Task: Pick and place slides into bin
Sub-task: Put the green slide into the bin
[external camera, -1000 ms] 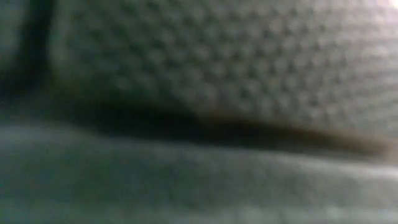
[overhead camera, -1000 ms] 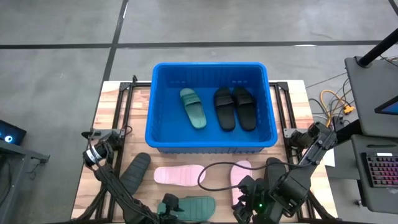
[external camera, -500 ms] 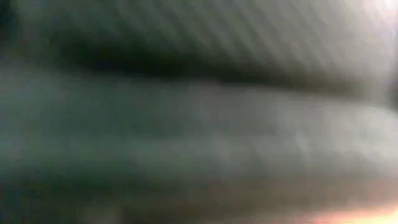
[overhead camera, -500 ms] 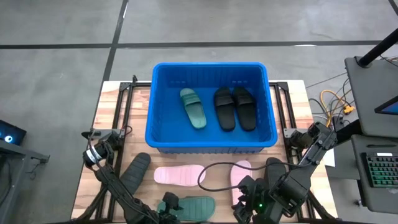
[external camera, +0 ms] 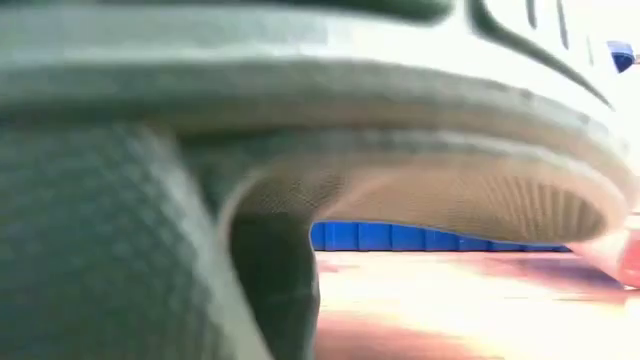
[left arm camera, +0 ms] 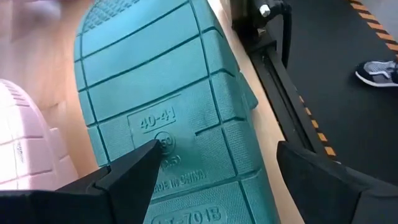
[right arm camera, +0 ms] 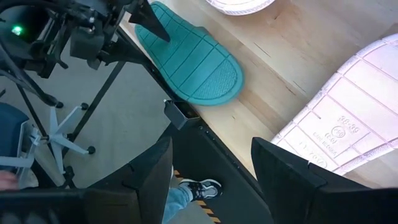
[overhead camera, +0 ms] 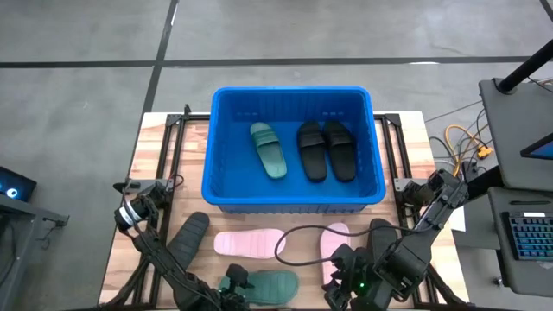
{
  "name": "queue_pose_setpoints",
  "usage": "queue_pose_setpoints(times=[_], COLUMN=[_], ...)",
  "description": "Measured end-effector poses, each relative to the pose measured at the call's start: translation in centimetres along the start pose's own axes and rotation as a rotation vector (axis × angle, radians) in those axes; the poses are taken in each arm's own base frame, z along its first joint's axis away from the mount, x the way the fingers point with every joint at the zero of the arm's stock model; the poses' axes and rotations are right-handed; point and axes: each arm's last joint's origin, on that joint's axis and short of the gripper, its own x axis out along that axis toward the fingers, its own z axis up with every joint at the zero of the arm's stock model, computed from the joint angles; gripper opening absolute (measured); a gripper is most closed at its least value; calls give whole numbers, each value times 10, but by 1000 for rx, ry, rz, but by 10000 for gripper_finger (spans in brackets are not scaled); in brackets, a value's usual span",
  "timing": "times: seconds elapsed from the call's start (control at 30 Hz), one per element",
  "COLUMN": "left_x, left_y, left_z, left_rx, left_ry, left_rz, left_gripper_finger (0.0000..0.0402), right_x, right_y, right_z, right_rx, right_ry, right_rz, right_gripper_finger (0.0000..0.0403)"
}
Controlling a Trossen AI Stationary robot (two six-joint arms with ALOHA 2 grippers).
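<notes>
Left jaws [left arm camera: 211, 186] stand wide open around the sole-up green slide [left arm camera: 168, 112] on the table: pickup step; next, close, lift, carry to the bin [overhead camera: 294, 194]. Right jaws [right arm camera: 211, 180] part-open, empty

The bin [overhead camera: 226, 186] is bright blue with ribbed walls, and inside it lie one light green slide [overhead camera: 268, 149] and a pair of black slides [overhead camera: 326, 149]. In front of the bin, on the pale wood-grain surface [overhead camera: 147, 160], are two charcoal slides [overhead camera: 188, 238], two pale pink slides [overhead camera: 249, 243] and an upturned green slide [overhead camera: 275, 284]. That green slide's sole shows teal with straight cross grooves and a fine dotted toe patch.
</notes>
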Motion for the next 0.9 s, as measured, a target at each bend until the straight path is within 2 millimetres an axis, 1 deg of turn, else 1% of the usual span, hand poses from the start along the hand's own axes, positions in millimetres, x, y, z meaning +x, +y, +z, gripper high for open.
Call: queue_pose_setpoints(times=[0.13, 0.47, 0.6, 0.73, 0.8, 0.9], left_x=[2, 9, 9, 8, 7, 6], left_y=[1, 5, 5, 4, 4, 4], left_z=[-2, -13, -13, -10, -8, -7], left_rx=[4, 10, 5, -1, -4, -7], left_ry=[1, -24, -28, -33, -36, -35], left_rz=[12, 105, 103, 96, 94, 80], left_gripper_finger=[306, 306, 304, 276, 252, 204], right_x=[0, 0, 1, 1, 1, 1], right_y=[0, 0, 0, 0, 0, -1], right_z=[0, 0, 0, 0, 0, 0], right_rx=[0, 2, 0, -1, -1, -2], right_ry=[0, 0, 0, 0, -1, -1], right_rz=[0, 0, -2, -2, -3, -5], right_gripper_finger=[210, 210, 210, 210, 210, 210])
